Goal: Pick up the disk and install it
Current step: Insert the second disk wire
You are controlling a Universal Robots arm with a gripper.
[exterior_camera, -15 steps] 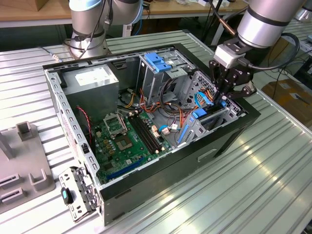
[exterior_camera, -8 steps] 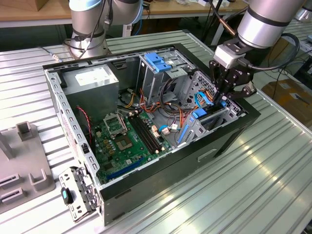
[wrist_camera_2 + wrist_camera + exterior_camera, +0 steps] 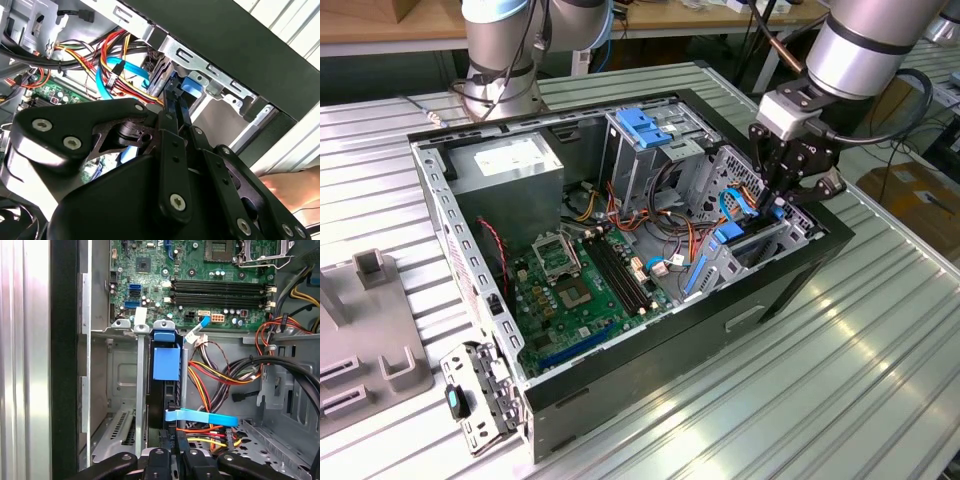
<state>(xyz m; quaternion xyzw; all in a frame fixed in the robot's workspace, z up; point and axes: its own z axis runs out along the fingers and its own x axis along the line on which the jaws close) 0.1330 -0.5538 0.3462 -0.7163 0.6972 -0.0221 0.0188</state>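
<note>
A ribbed grey metal table [image 3: 840,350] carries an open computer case [image 3: 650,370], its side panel off and the green motherboard [image 3: 585,290] exposed; benches and a second robot base stand behind, and a grey fixture [image 3: 365,350] sits at the exterior view's left.

The gripper [image 3: 775,200] is down at the drive bay [image 3: 760,245] in the case's corner at the exterior view's right; in the first wrist view the disk [image 3: 166,365] stands on edge in the slot between the grey bay rails, its blue carrier tab facing the motherboard and its dark body running back toward the gripper [image 3: 175,452]; the jaws look pinched together on the disk's near edge, though the contact itself is partly hidden by the linkage, so this is a likely reading rather than a certain one. The disk appears largely inside the bay already; I judge the installing step to be well along.

A flat blue data cable [image 3: 200,417] crosses just beside the disk near the fingers, and a bundle of red, yellow and orange wires [image 3: 210,380] lies close by; a push could trap or kink the cable against the carrier; a slight tilt of the disk could jam it against the rails; a hand [image 3: 295,187] near the case edge in the second wrist view sits close to the arm's working space.
</note>
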